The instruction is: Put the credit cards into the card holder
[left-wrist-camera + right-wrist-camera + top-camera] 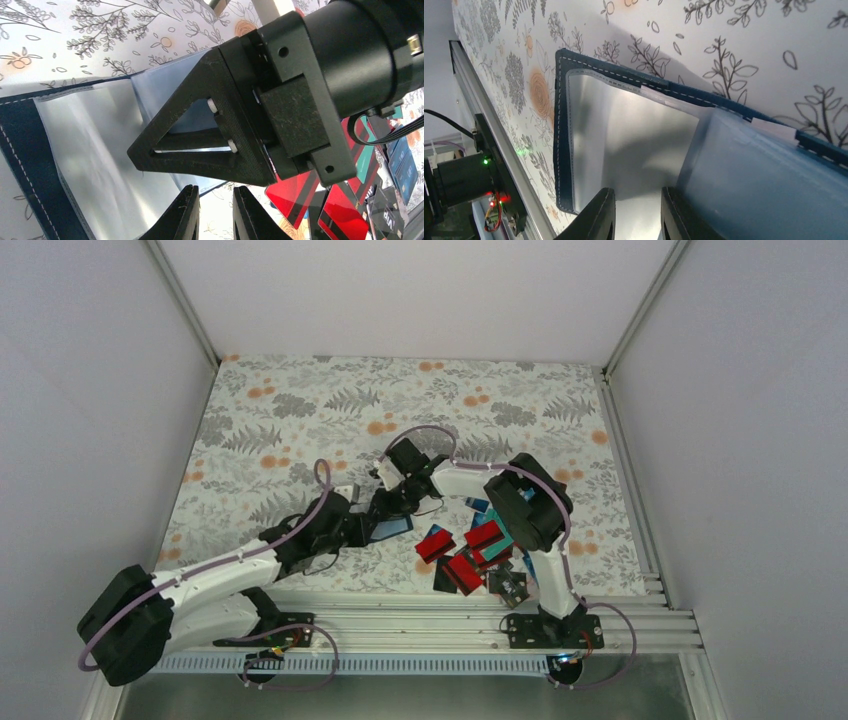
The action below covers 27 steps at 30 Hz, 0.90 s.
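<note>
The card holder (392, 527) lies opened flat on the flowered tabletop (300, 410), left of centre and between the two grippers. Its navy stitched border frames clear, shiny plastic pockets. One pale blue pocket leaf (764, 185) is lifted off the rest.

The right gripper (638, 196) reaches in from the far side and hangs right over the open holder. Its fingers are parted, with only the clear pocket showing in the gap; the lifted blue leaf sits just beside one finger.

The left gripper (216, 194) comes in from the near left, at the holder's edge. Its fingers stand a narrow gap apart, and one overlaps the clear plastic. I cannot tell whether they pinch the holder.

The credit cards (470, 552) lie in a loose overlapping pile to the right of the holder, near but apart from it. Most on top are red with dark stripes; teal, blue and black ones are among them.
</note>
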{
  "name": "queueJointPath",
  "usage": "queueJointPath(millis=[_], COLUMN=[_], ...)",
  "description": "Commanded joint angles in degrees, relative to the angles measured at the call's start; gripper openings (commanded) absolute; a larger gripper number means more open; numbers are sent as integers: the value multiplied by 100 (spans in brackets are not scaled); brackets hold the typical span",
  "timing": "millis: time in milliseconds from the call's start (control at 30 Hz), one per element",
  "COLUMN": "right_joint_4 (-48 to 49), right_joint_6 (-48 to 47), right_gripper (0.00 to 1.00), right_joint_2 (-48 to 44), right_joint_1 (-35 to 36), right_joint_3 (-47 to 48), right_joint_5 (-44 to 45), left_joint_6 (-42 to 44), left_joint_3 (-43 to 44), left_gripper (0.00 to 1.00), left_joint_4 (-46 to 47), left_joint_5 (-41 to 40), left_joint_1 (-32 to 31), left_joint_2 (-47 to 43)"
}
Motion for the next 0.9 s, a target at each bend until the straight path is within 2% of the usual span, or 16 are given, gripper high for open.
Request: queueJointPath(millis=[0,300,500,600,700,867], right_joint_4=[-577,-1081,-1538,-1863,-2080,-2596], right_joint_6=[-205,-343,-168,140,436,933], right_gripper=[26,30,34,44,56,67], right_joint_2=[-307,-1369,-2283,-2933,-3538,-4444], right_joint_1=[3,-328,-544,-588,-597,-597], right_joint_3=[174,-131,-971,-1474,-2013,-2804], right_joint_5=[-10,538,1722,2170,2218,2149], left_joint_6=[180,742,1353,1498,1546,1824], left_joint_3=[72,425,832,1007,1104,1532], left_gripper=[18,17,18,18,18,18], left_joint_4=[505,630,488,524,812,1183], left_joint_5=[222,626,885,955,1215,1756], left_joint_1=[17,-47,-361,-543,-661,-973], left_joint_2=[287,583,833,1058,1353,2156])
